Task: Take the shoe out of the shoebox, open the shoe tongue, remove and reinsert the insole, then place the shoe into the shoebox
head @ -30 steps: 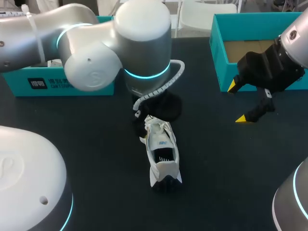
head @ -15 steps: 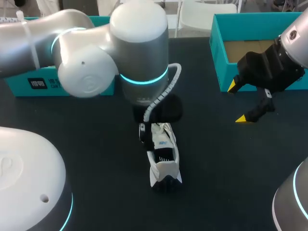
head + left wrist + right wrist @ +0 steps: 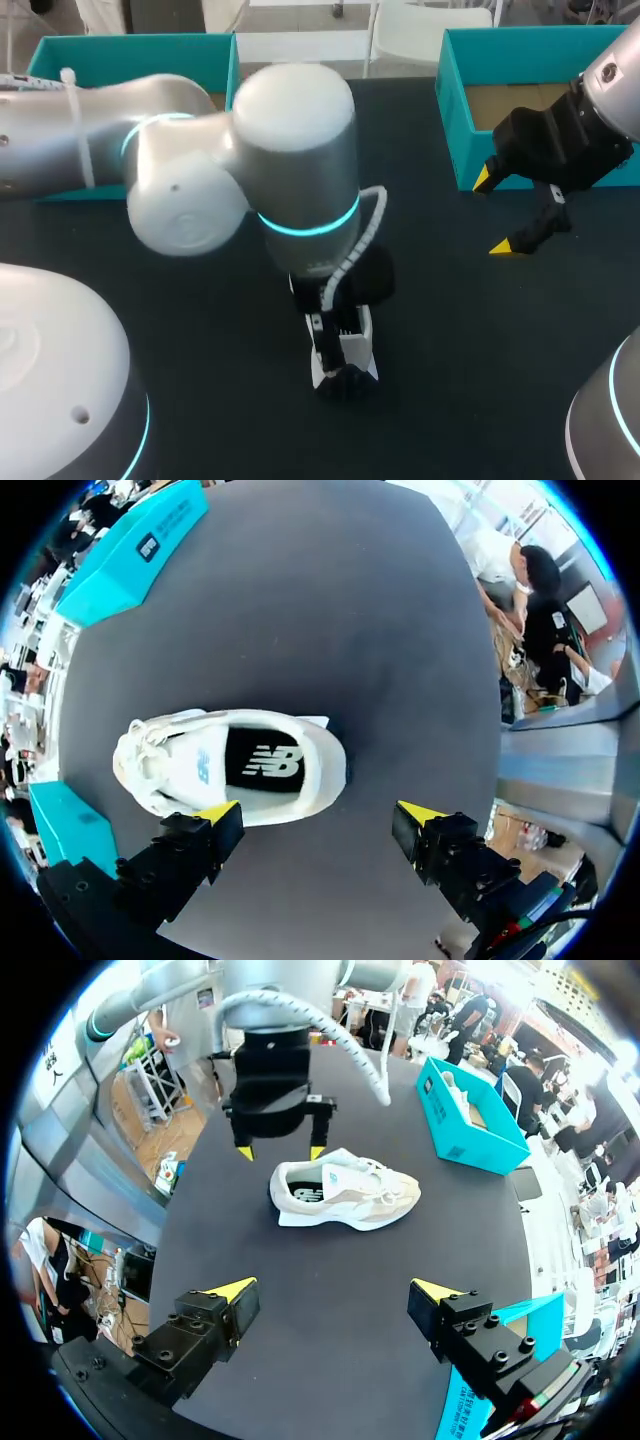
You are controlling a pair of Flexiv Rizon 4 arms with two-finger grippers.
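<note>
White shoe (image 3: 190, 770) lies on the black table (image 3: 300, 600); the left gripper (image 3: 320, 815) hangs open over its heel, and the right gripper (image 3: 497, 212) is open beside the far-right shoebox (image 3: 455, 120).

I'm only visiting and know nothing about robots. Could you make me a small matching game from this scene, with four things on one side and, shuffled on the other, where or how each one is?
Things:
1. shoe
2. left gripper
3. right gripper
4. shoebox

Descriptions:
A. open, close to the shoebox's near wall
B. teal, at the far right
C. white, standing on the dark table
D. open, hovering over the shoe

Pairs: 1-C, 2-D, 3-A, 4-B.
</note>
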